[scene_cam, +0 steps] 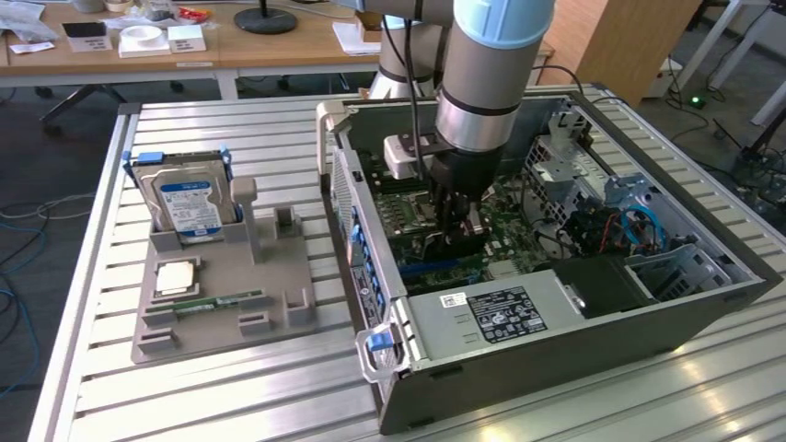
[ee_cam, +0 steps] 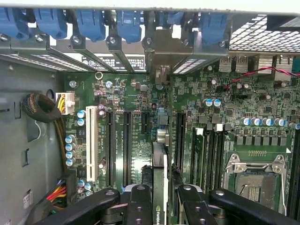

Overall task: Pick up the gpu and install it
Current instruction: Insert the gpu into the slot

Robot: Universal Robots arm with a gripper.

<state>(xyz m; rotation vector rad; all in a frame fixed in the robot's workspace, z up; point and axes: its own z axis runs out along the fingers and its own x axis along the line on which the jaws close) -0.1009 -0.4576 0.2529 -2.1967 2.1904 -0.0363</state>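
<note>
My gripper reaches down into the open computer case, over the green motherboard. It is shut on the gpu, which stands edge-on between the two black fingers. The card runs from my gripper toward the rear bracket openings of the case, in line with the black expansion slots. In the exterior view the gpu is a dark slab just under the fingers, low against the board. Whether its edge sits in a slot I cannot tell.
On the exterior view's left a grey fixture holds a hard drive, a processor chip and a RAM stick. Inside the case are the power supply, blue cables, a CPU socket and a white slot.
</note>
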